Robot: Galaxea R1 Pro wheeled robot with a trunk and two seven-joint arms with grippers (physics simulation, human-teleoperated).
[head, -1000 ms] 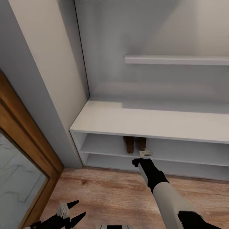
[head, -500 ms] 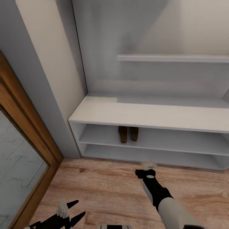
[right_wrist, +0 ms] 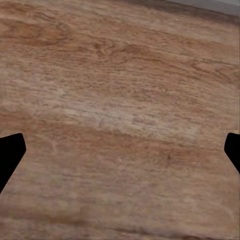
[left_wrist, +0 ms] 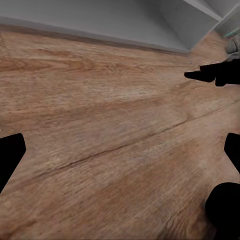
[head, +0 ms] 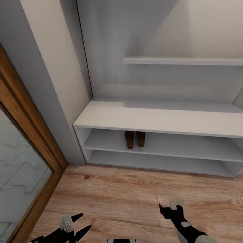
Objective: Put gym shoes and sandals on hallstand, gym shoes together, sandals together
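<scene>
We have both sandals sitting on the upper shelf slot of the shoe rack, under its wide top surface. They lie side by side, just touching or nearly so, toes pointing into the rack. That is how the task wants the pair kept, off the floor.

Our right pincer hangs low over the floor in front of the rack, well apart from the sandals. In its wrist view the two fingers sit at opposite edges with bare planks between, so it is spread wide and holds nothing.

Our left pincer hovers near the floor too, well short of the rack, fingers parted and empty.

We judge the sneakers are next.
</scene>
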